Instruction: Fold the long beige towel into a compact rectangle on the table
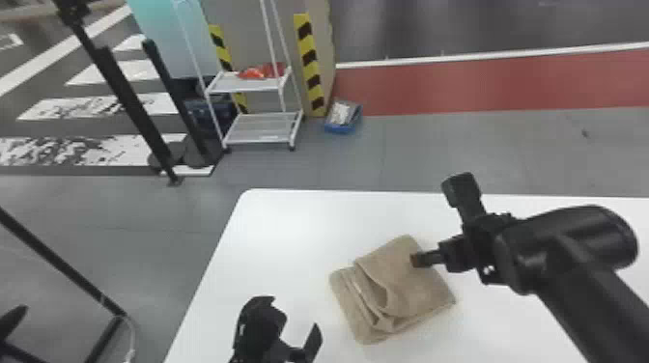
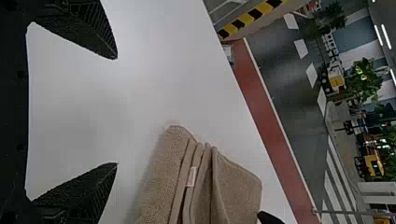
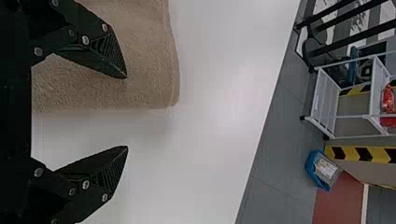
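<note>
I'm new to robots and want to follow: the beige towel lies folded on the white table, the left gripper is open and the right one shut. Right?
Not quite: the right gripper is open, its fingers apart in the right wrist view. The beige towel does lie folded on the white table, and the left gripper is open.

Bright, even light on table [image 1: 270, 231] in my head view, its white surface nearly washed out. Soft, faint shadow hugging towel [image 1: 408, 285]. Dull, pale sheen on dark floor [image 1: 434, 29] beyond. My left wrist view: table greyer, diffuse shadow beside towel, strip lamps [image 2: 383, 36] glowing far off. My right wrist view: hazy glare patch on table, soft-edged shadow along towel.
</note>
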### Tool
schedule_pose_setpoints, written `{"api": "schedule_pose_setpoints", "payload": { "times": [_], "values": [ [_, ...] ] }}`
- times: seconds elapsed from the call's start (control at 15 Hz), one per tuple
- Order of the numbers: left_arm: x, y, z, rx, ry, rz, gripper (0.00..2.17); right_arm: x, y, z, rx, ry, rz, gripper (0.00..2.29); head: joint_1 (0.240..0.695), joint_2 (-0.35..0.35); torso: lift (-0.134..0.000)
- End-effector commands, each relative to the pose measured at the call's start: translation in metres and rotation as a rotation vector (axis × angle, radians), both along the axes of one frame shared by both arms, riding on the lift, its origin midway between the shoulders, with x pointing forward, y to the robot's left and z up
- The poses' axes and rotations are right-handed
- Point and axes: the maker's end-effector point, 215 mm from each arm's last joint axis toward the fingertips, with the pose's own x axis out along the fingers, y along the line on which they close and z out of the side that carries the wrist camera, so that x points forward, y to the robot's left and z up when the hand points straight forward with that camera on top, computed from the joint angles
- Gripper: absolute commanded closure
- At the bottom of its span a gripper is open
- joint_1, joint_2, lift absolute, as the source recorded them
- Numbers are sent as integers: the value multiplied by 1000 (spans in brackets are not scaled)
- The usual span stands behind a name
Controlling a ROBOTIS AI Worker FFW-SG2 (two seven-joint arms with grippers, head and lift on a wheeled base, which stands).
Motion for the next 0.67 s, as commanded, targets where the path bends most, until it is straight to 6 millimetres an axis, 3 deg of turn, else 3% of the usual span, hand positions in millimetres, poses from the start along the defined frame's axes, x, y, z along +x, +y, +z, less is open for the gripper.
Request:
{"api": "schedule_pose_setpoints", "payload": {
  "times": [0.0, 0.27, 0.4, 0.6],
  "values": [
    [16, -14, 1, -16, -64, -25, 56, -30, 22, 10, 52, -10, 16, 407, 695, 252, 0],
    [38, -26, -17, -27, -71, -37, 60, -68, 25, 28, 106, -13, -6, 407, 695, 268, 0],
    [44, -32, -31, -16, -50, -53, 60, -77, 10, 30, 117, 4, -46, 407, 695, 264, 0],
    [38, -46, -44, -1, -20, -94, 60, -82, 9, 34, 141, 6, -59, 407, 695, 243, 0]
  ]
}}
